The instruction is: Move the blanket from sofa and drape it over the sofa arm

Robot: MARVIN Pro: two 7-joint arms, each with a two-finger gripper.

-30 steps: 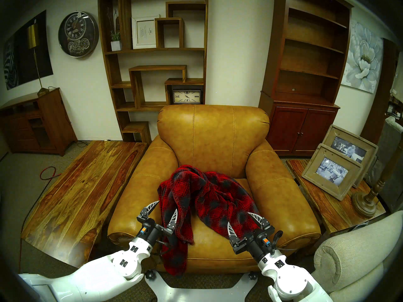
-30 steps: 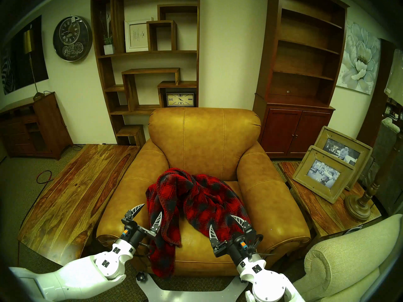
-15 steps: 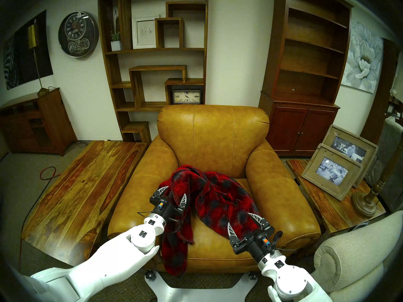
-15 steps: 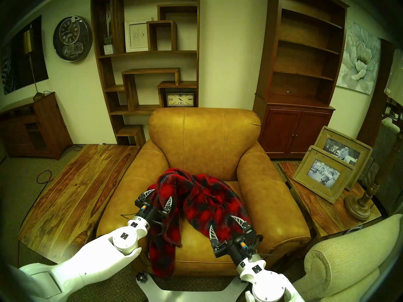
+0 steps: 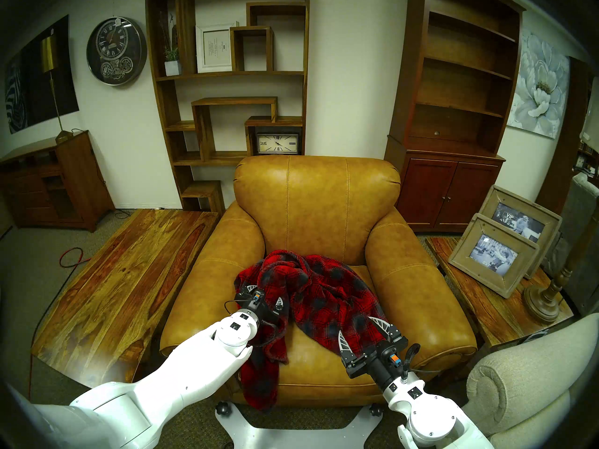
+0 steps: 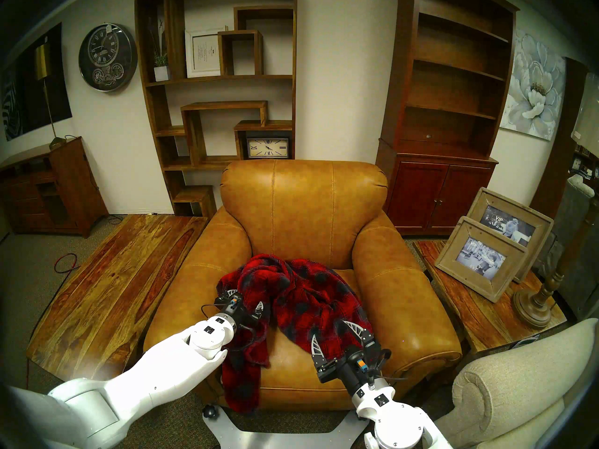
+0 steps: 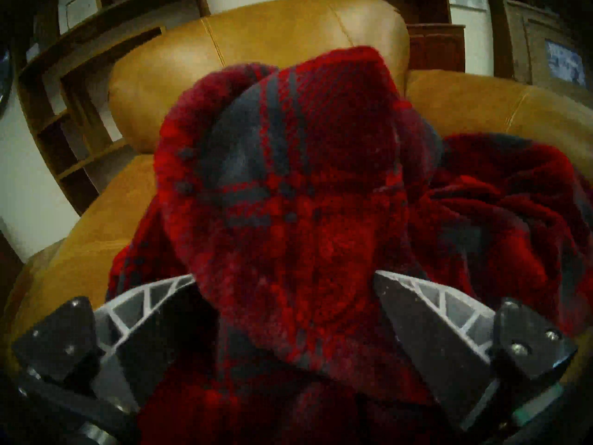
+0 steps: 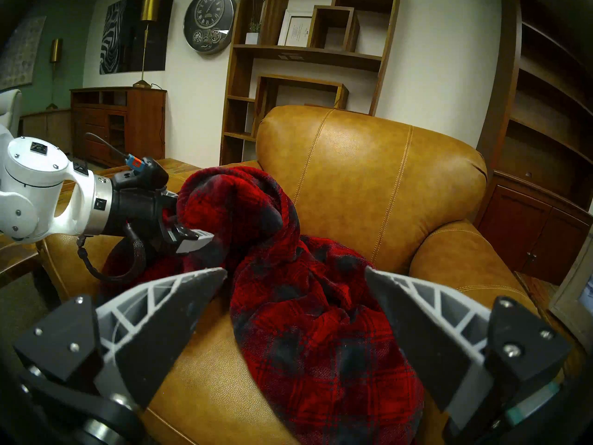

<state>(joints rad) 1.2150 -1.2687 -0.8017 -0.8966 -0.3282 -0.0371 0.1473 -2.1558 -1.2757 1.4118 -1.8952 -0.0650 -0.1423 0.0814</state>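
Note:
The red plaid blanket [image 5: 324, 292] lies crumpled on the seat of the tan leather sofa [image 5: 317, 205], and one end hangs over the front edge. The sofa arm [image 5: 207, 276] on the left is bare. My left gripper [image 5: 264, 295] is open and pushed into the blanket's left hump. In the left wrist view a fold of blanket [image 7: 288, 210] bulges between its fingers [image 7: 144, 306]. My right gripper [image 5: 354, 324] is open and hovers at the blanket's front right edge. The right wrist view shows the blanket [image 8: 305, 322] beyond that gripper [image 8: 295, 271].
A long wooden table [image 5: 123, 276] stands close against the sofa's left side. A side table [image 5: 479, 309] on the right holds picture frames [image 5: 496, 254] and a lamp base [image 5: 541, 302]. A beige fabric scrolled arm [image 5: 525, 373] is at the front right. Shelves stand behind.
My left arm has reached forward and to the right from the sofa's front left corner into the blanket, and the hump has shifted slightly. The right arm has not moved.

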